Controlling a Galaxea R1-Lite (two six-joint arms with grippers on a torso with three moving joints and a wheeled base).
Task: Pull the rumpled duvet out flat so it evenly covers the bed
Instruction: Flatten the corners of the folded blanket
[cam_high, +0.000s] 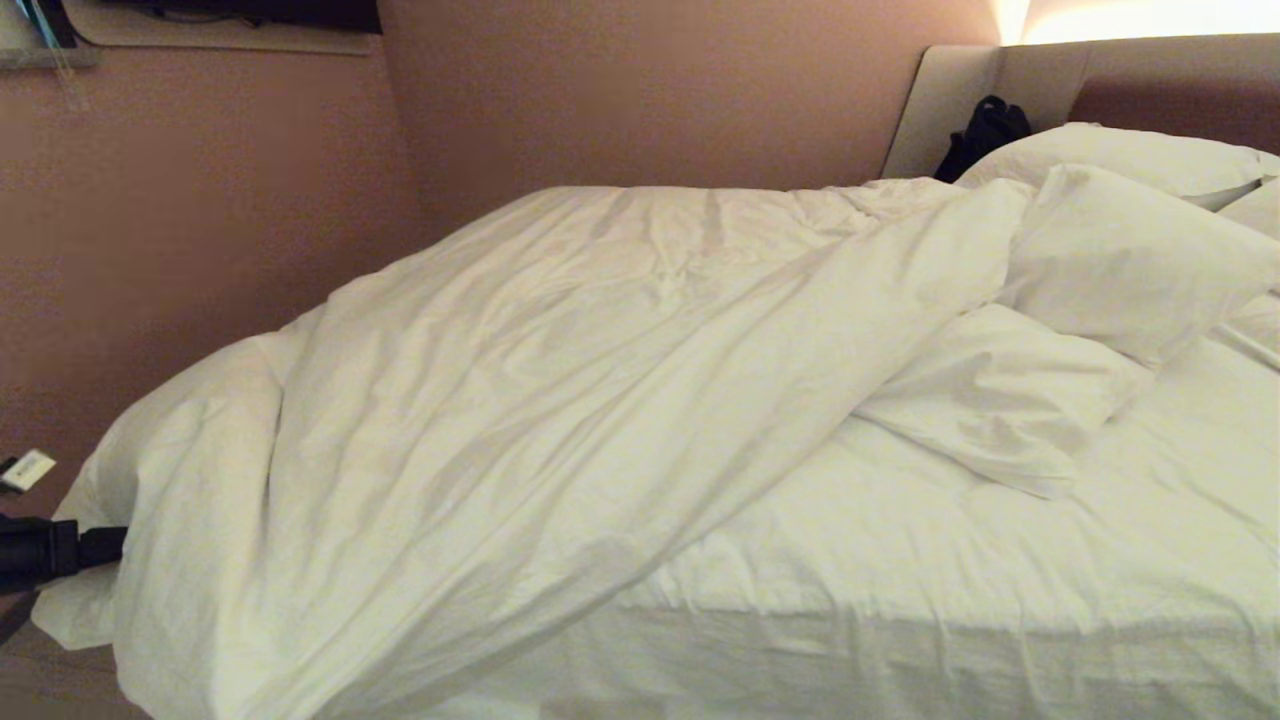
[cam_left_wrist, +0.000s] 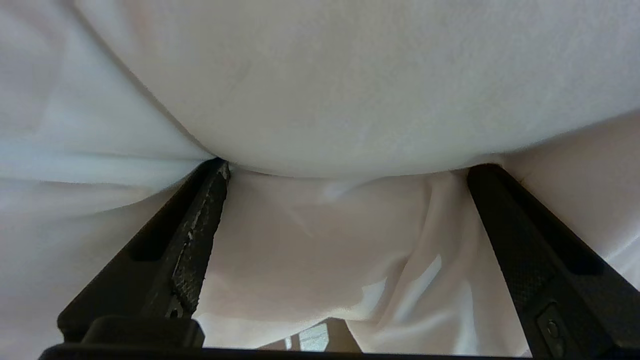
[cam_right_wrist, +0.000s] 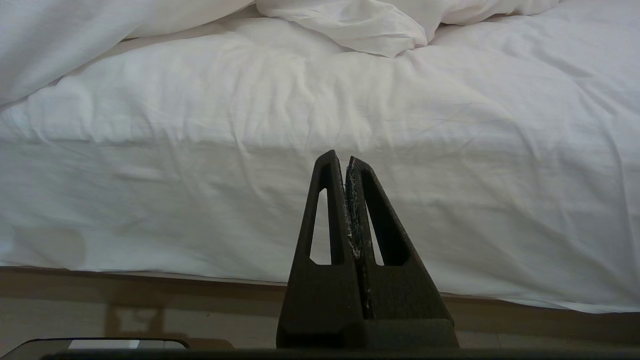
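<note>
Because the duvet (cam_high: 520, 420) is thick, puffy and soft, I judge that it will give way under any touch and will be heavy to drag as a whole, though its creased cotton cover should offer some friction and not slip easily. It lies bunched over the left half of the bed (cam_high: 1000, 600), from the headboard end down to the near left corner, where it hangs over the edge toward the floor. The right half of the mattress is bare sheet, with the pillows (cam_high: 1100, 250) at the headboard end.

A good place to take hold, in my opinion, is a thick fold near the hem or a corner, since a pinch of the thin cover alone may slide out or only stretch the cloth and not move the filling.

At the near left corner of the bed, the left tool (cam_high: 95, 545) reaches at a downward slant into the hanging cloth. In the left wrist view its two fingers (cam_left_wrist: 195, 235) stand wide apart, with a bulge of duvet between and above them; the tips touch the cloth, but nothing is clamped yet.

Low in front of the long side of the bed, the right tool (cam_right_wrist: 348, 165) is parked, pointing at the mattress side, with its fingers pressed together and holding nothing.
</note>
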